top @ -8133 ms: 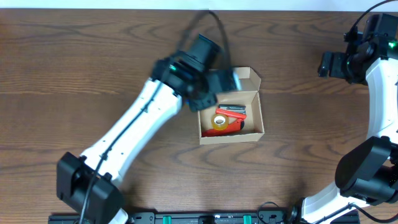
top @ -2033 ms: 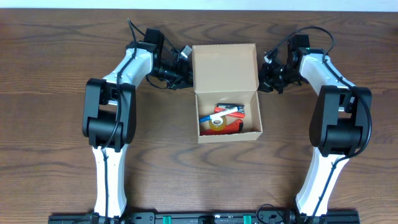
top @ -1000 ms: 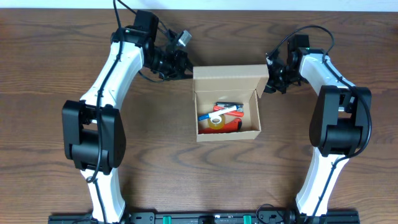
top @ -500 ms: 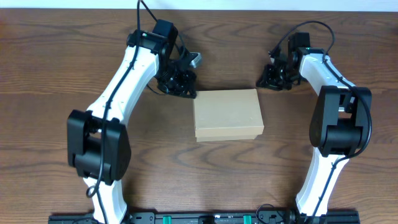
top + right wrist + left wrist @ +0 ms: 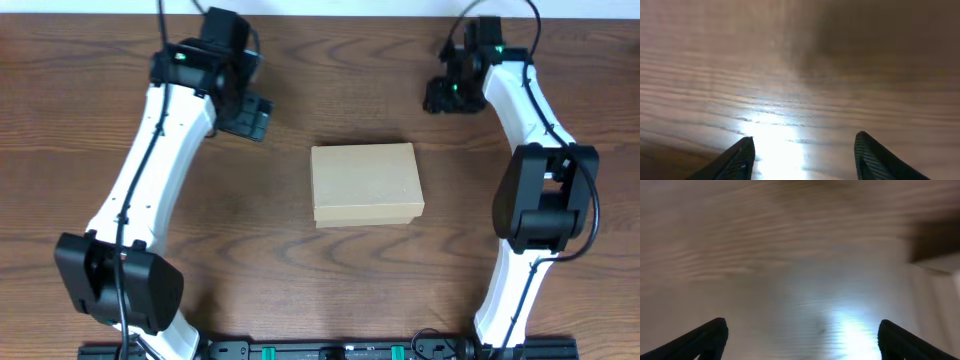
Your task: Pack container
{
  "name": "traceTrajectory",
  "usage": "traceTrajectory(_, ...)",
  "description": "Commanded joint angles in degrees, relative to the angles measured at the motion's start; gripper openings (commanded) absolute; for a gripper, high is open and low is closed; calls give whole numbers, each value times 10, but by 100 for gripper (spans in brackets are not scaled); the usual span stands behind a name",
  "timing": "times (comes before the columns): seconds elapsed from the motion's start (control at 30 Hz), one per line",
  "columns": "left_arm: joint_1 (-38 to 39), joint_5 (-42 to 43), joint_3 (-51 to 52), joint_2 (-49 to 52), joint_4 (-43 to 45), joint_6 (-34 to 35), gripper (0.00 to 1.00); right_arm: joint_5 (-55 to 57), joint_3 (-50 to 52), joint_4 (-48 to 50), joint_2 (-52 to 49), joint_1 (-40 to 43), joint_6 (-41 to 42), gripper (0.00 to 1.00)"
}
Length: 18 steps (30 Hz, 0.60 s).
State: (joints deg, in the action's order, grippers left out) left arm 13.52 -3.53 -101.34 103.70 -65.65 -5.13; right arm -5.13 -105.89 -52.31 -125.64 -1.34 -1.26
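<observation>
The container [image 5: 366, 184], a plain tan cardboard box, lies in the middle of the table with its lid down flat; nothing of its contents shows. My left gripper [image 5: 250, 117] hovers up and to the left of it, apart from the box. In the left wrist view, which is blurred, that gripper [image 5: 800, 332] is open wide with only tabletop between the dark fingers [image 5: 710, 335]. My right gripper [image 5: 440, 96] hangs beyond the box's far right corner. The right wrist view shows that gripper [image 5: 802, 155] open, holding nothing, its fingers [image 5: 880, 157] over bare wood.
The wooden table [image 5: 80, 150] stretches around the box on all sides. Both white arms reach in from the near edge, the left arm [image 5: 150, 190] slanting across the left half, the right arm [image 5: 545, 190] standing along the right side.
The box lid has come down shut over the contents. Both grippers have opened, let go of the box and drawn back toward the far side of the table.
</observation>
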Motion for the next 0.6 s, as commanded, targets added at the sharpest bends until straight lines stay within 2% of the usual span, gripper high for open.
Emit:
traceTrajectory(0.0, -27, -48, -10, -8, -3, 44, 95, 96, -23, -15, 69, -36, 42, 57)
traceTrajectory(0.17, -41, -42, 31, -40, 10, 44, 95, 114, -18, -44, 159, -71, 146, 57)
traceTrajectory(0.4, -65, 45, 226, -135, 104, 41, 95, 122, 24, -96, 259, -134, 251, 57)
traceTrajectory(0.57, -81, 55, 353, -200, 143, 71, 95, 122, 94, -117, 308, -198, 304, 57)
